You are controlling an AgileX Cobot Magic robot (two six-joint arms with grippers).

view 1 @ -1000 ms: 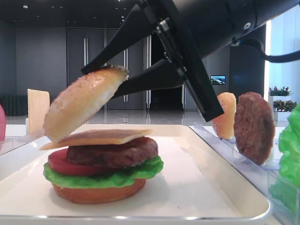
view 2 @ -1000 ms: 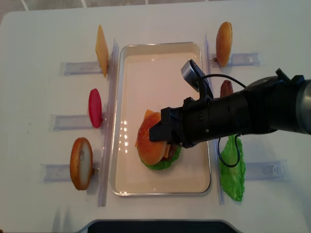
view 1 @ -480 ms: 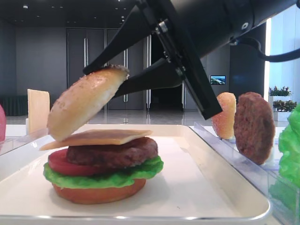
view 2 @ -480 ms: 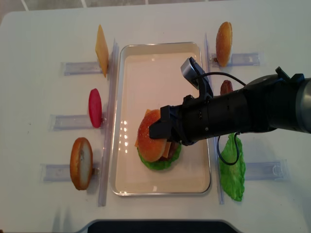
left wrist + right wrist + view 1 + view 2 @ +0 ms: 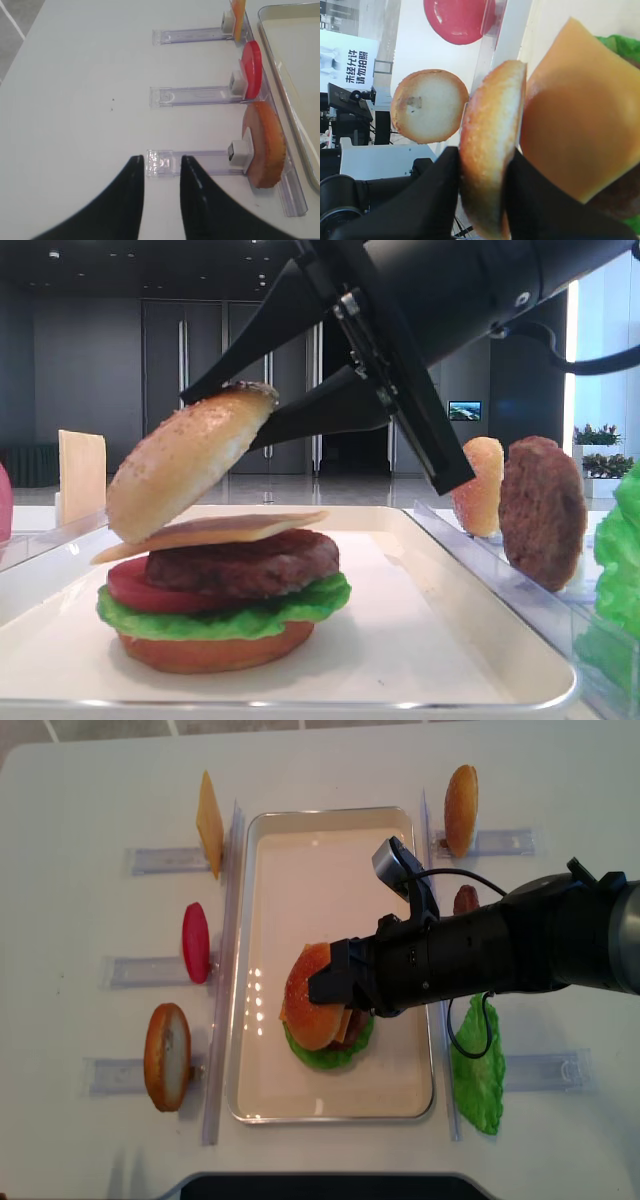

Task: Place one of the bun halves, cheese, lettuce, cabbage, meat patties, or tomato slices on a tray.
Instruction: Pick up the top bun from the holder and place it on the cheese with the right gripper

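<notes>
The white table (image 5: pixel 90 780) carries the tray (image 5: pixel 300 850) at its centre in the overhead view, long axis running from 12 to 6 o'clock. Clear plastic racks (image 5: pixel 150 860) lie on both long sides of the tray, at 9 and 3 o'clock.

The right arm (image 5: pixel 520 945) reaches in from 3 o'clock, across the tray rim. The right gripper (image 5: pixel 322 988) is clamped on the bun top (image 5: pixel 185 460), its black jaws pressing the crown and the flat underside near the rim. The bun top is tilted, with its lower edge touching the cheese slice (image 5: pixel 215 530) and its upper edge raised toward 1 o'clock in the low side view.

The stack stands in the 6 o'clock half of the tray. From the top down: cheese slice, meat patty (image 5: pixel 245 565), tomato slice (image 5: pixel 140 590), lettuce leaf (image 5: pixel 230 612), red-brown bun base (image 5: pixel 215 648).

In the 9 o'clock racks, going from 12 to 6: a spare cheese slice (image 5: pixel 209 820), a spare tomato slice (image 5: pixel 196 942), an orange bun (image 5: pixel 167 1056), each standing on edge. In the 3 o'clock racks: another bun (image 5: pixel 461 796), a spare patty (image 5: pixel 542 510) and a spare lettuce leaf (image 5: pixel 478 1070).

The left gripper (image 5: pixel 161 175) hovers over bare table off toward 7 o'clock of the orange bun's rack. Its jaws are narrowly parted and hold nothing.
</notes>
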